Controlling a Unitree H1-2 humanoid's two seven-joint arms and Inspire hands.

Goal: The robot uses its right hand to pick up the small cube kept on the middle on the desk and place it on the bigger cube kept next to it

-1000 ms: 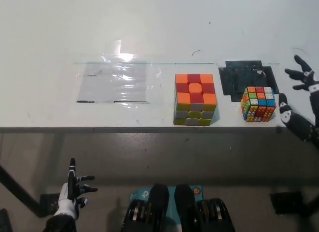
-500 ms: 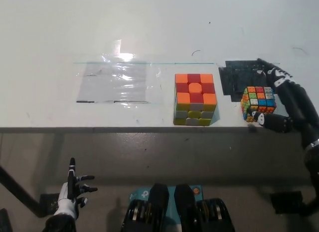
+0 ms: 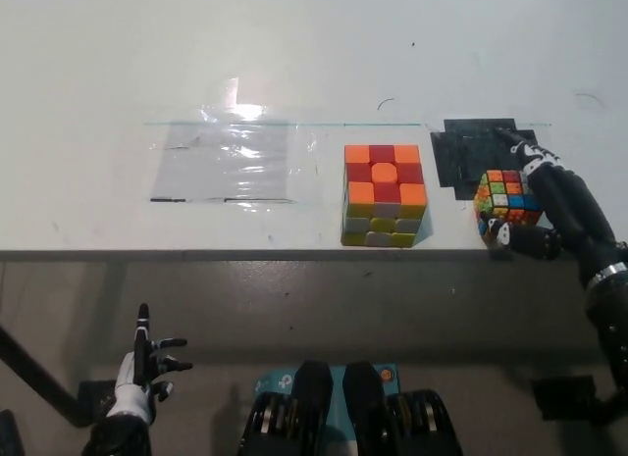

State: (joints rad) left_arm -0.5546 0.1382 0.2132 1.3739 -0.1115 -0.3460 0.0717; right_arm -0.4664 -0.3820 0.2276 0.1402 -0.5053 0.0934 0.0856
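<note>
The small multicoloured cube (image 3: pixel 503 199) sits near the desk's front edge, on the right. My black right hand (image 3: pixel 555 207) wraps it from the right: fingers (image 3: pixel 530 164) lie along its far right corner and the thumb (image 3: pixel 515 237) presses its near side. The cube still rests on the desk. The bigger cube (image 3: pixel 384 194), with an orange and red top, stands just left of it, apart from the hand. My white left hand (image 3: pixel 145 366) hangs open below the desk at the lower left.
The white desk (image 3: pixel 294 64) ends in a front edge just below both cubes. A black patch (image 3: pixel 466 147) lies behind the small cube. A shiny clear film (image 3: pixel 226 162) covers the desk left of the bigger cube.
My right hand came in from the far right edge and closed around the small cube, fingers behind and thumb in front. Both cubes have stayed in place. The left hand has barely moved.
</note>
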